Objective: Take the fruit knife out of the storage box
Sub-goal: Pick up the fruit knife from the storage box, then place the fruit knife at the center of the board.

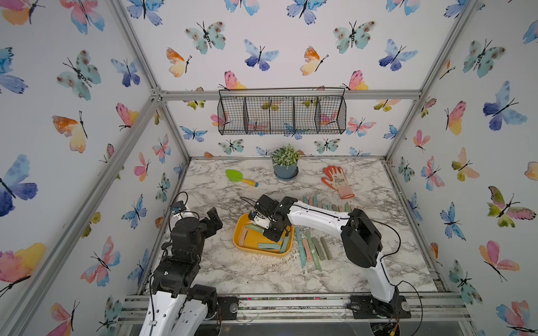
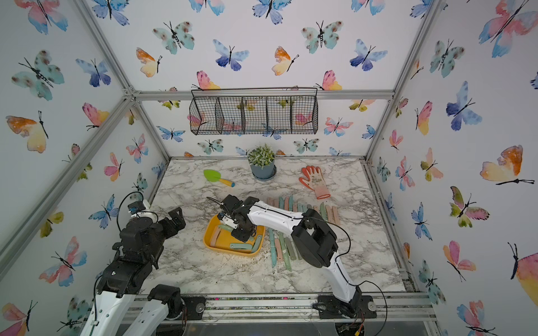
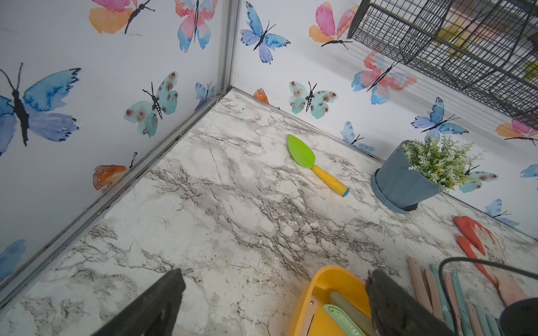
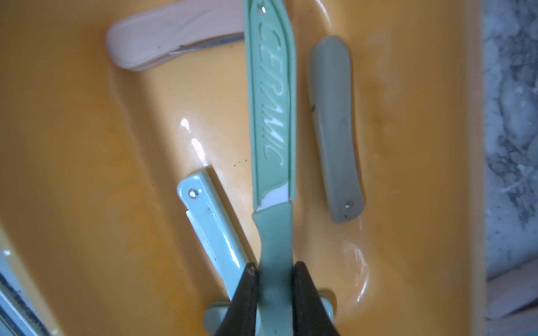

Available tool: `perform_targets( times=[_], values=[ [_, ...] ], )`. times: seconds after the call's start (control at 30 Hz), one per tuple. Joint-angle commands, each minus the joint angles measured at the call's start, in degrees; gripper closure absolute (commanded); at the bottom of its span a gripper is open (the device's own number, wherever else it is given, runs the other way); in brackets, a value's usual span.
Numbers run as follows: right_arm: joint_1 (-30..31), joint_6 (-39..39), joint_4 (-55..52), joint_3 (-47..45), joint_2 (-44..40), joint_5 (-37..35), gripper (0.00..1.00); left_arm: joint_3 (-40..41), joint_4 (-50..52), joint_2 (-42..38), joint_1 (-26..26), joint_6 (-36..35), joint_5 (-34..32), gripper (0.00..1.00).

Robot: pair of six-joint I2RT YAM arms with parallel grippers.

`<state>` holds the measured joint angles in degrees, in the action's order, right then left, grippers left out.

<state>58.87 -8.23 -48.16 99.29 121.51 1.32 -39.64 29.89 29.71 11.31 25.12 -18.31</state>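
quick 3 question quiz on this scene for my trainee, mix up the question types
1. True or false: the left gripper holds a knife.
2. What is the right gripper shut on?
A) the pink folded knife
B) the mint-green knife with a sheath marked CERAMIC
C) the grey folded knife
3. Fill in: the held knife is over the floor of the yellow ___.

Key
1. False: its jaws stand open with nothing between them.
2. B
3. storage box
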Motion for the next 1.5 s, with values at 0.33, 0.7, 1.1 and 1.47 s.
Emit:
perform_targets(
  times=[0.33, 0.7, 1.1, 1.47],
  values=[
    [0.1, 8.6, 0.6, -7.2, -14.6, -3.2, 0.81, -0.9, -0.5, -0.3, -0.2, -0.8, 1.5, 0.02],
    [-6.3, 31.1, 1.8, -33.6, -38.9, -8.7, 0.80, -0.7, -1.4, -0.3, 0.3, -2.2, 6.1, 0.02],
    [-13.1, 45.5, 3.5, -58.2, -55.4, -7.8, 0.78, -0.7, -1.5, 0.1, 1.0, -2.1, 6.0, 0.02],
    [-17.9, 41.5, 7.3, -59.7, -48.9, -3.8, 0.77, -0.7, -1.3, 0.3, 1.1, -2.1, 5.7, 0.02]
  ],
)
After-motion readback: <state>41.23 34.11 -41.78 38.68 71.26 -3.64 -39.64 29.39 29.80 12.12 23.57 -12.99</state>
